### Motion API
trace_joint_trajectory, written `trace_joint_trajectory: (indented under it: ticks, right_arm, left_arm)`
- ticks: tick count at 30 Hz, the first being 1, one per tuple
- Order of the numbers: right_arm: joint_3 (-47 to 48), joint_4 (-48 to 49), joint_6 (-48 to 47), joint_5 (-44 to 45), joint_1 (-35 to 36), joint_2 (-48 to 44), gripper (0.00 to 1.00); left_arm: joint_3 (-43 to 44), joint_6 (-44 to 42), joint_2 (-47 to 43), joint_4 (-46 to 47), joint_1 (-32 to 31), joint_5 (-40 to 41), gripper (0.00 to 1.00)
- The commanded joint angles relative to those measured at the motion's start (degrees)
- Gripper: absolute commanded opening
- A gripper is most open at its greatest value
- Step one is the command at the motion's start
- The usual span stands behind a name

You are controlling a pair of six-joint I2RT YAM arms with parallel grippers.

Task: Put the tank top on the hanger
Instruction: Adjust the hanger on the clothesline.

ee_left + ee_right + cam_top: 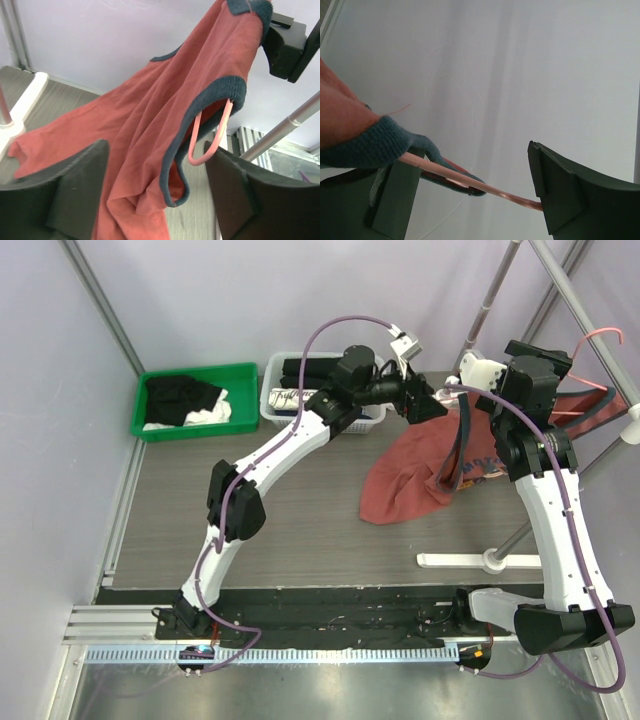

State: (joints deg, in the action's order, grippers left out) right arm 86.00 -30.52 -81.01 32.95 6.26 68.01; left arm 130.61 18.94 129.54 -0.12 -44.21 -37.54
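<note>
Left tool wide before tank top on hanger, right tool wide astride its wire by pole

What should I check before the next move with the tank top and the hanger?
1. Left hand open, clamping nothing: ok.
2. Right hand open, hanger wire running unclamped between its fingers: ok.
3. Hanger end out through the tank top's navy-trimmed armhole: ok.
4. Tank top hanging free of the table: not ok, its lower part lies on the table.
5. Hanger hook seated on the rail: cannot tell.
</note>
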Motion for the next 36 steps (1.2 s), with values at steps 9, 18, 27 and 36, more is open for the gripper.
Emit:
trace_joint_trajectory:
  ticks: [9,18,27,36]
  right_arm:
    - [2.6,0.9,-0.7,2.4,0.0,-0.3,0.91]
    - [2.8,0.6,-0.9,2.6,-0.1,-0.3,0.91]
    - [4.1,0.0,-1.0,3.0,-0.1,0.1,0.91]
    - [4.8,0.1,-1.0,3.2,0.0,0.7,0.91]
  left_arm:
    - [2.1,3.9,0.5,8.2,0.2,-6.1,0.35]
    - [1.1,15.0,0.9,21.2,2.1,-12.2,0.4]
    - [-0.4,18.6,1.7,26.1,1.7,-17.4,0.34]
    - [-2.8,21.7,1.2,30.3,1.4,-22.2,0.43]
